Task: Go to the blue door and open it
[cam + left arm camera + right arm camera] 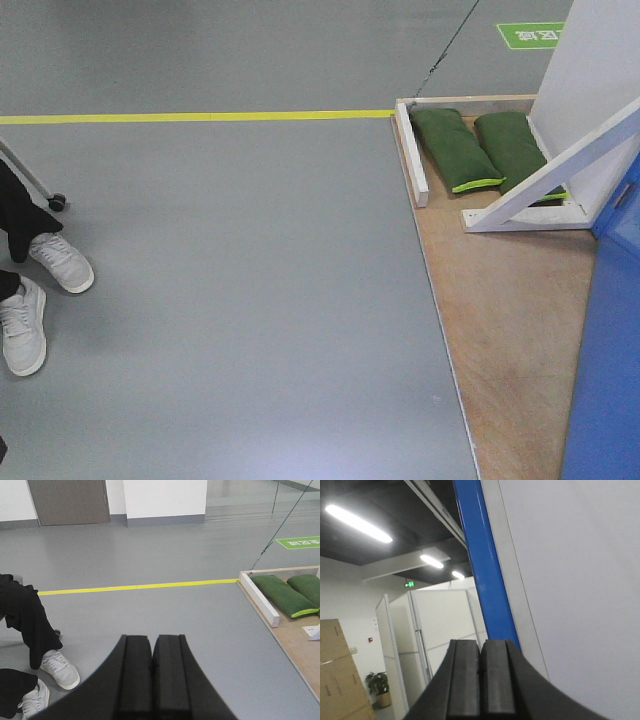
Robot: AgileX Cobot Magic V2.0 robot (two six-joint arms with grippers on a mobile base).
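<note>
Rightward, blue door (610,380); left end effector (152,639), right end effector (481,644) closed; green floor sign (530,35) illegible.

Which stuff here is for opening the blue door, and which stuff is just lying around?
For the job:
blue door
left gripper, shut
right gripper, shut

Just lying about:
green sandbags
yellow floor line
white sneakers
</note>
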